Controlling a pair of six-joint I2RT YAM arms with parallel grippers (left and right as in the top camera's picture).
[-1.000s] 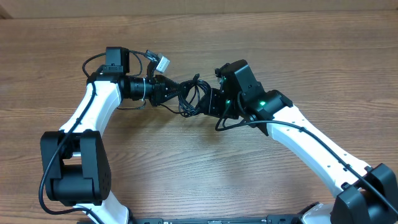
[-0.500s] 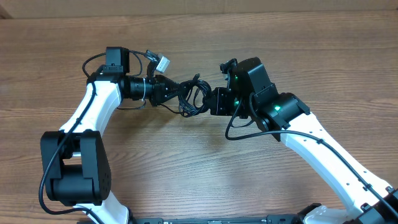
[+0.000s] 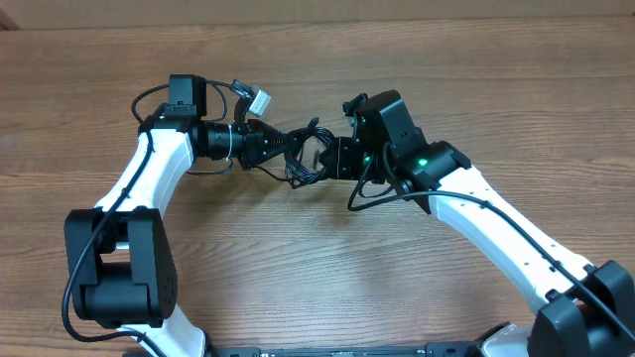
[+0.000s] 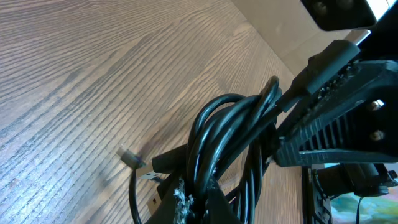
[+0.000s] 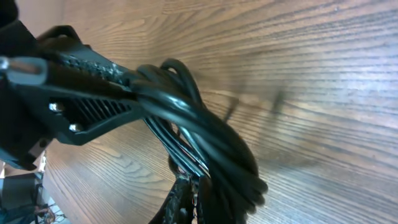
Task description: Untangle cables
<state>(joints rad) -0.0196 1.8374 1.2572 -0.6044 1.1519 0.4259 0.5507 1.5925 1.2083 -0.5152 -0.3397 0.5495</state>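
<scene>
The cables form one tangled bundle of thin black loops, held above the wooden table between the two arms. My left gripper is shut on the bundle's left side and my right gripper is shut on its right side. In the left wrist view the looped cables rise from my left gripper, and a loose silver-tipped plug end hangs to the left. The right gripper clamps the far side. In the right wrist view the cables run from my right gripper up to the left gripper.
The wooden table spreads all round the arms. A white wrist camera on a bracket sticks out behind the left wrist. The table's back edge runs along the top.
The right arm's wrist and elbow swung to the right half a second ago and have come back left. Both grippers kept their hold on the bundle. The left arm stayed still.
</scene>
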